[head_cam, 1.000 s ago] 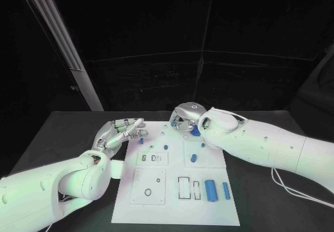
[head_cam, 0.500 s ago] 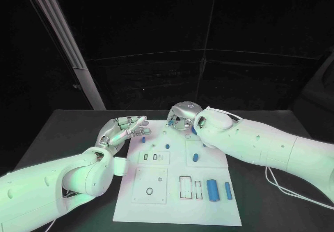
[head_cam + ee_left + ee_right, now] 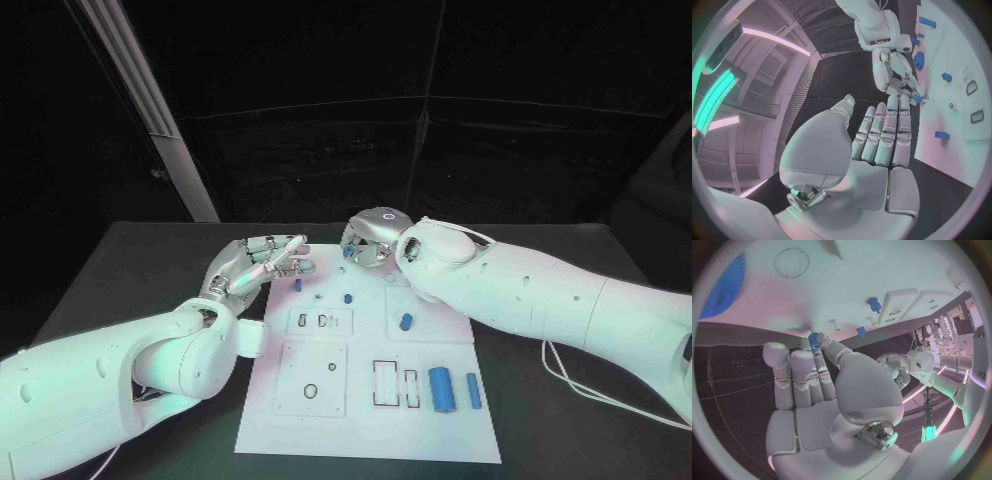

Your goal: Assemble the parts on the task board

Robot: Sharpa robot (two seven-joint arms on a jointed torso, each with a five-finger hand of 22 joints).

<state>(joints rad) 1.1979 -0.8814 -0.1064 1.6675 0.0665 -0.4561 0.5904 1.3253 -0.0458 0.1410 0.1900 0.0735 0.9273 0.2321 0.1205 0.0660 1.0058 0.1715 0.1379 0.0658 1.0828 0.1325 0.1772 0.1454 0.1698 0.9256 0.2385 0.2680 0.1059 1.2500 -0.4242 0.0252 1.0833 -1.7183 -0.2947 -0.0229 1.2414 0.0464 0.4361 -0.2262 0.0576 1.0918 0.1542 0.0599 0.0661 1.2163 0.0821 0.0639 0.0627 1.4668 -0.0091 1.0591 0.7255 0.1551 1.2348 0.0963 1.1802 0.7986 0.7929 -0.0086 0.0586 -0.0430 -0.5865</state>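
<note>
Status: assembly is judged partly done, with most of it still open. The task board (image 3: 368,400), a flat white matte plate with rectangular and round recesses, lies in the middle of the head view on the black table (image 3: 130,270).

Seated or standing: small blue parts near the upper centre of the board, one at (image 3: 348,298) and one at (image 3: 297,285), appear upright in their holes. A stubby blue piece (image 3: 405,321) lies right of centre; whether it is seated cannot be told.

Outstanding: two smooth blue cylinders, the larger (image 3: 438,389) and the slimmer (image 3: 472,391), lie loose side by side at lower right. The recesses at lower centre look unfilled.

Hands: the right hand (image 3: 369,243), silver and jointed, hovers over the board's upper edge and pinches a small blue part (image 3: 814,340) at its fingertips. The left hand (image 3: 257,264), at the board's upper left corner, holds nothing, fingers extended close together.
</note>
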